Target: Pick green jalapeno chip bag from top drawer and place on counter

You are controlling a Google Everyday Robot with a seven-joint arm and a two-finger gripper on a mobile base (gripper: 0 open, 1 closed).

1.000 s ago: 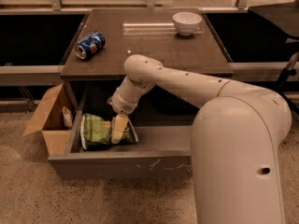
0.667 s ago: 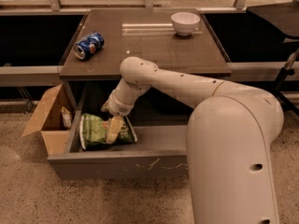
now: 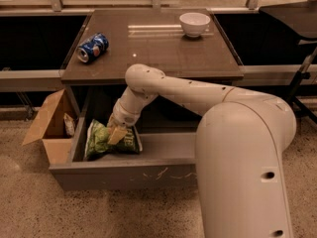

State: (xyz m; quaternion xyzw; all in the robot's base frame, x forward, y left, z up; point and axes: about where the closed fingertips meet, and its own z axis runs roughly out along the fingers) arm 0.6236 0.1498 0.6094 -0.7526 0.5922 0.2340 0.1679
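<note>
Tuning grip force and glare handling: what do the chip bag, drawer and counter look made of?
Green jalapeno chip bag: thin foil or plastic film, crinkled, slightly shiny. Top drawer: likely grey painted metal, matte, front panel scratched. Counter: glossy dark-brown, perhaps laminate or lacquered wood; it reflects light streaks. The gripper sits in the drawer, at the bag.

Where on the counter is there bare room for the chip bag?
The counter is bare between the soda can, left, and the white bowl, back right, and along its front. Crowded: left end of the top drawer, with the gripper at the chip bag.
</note>
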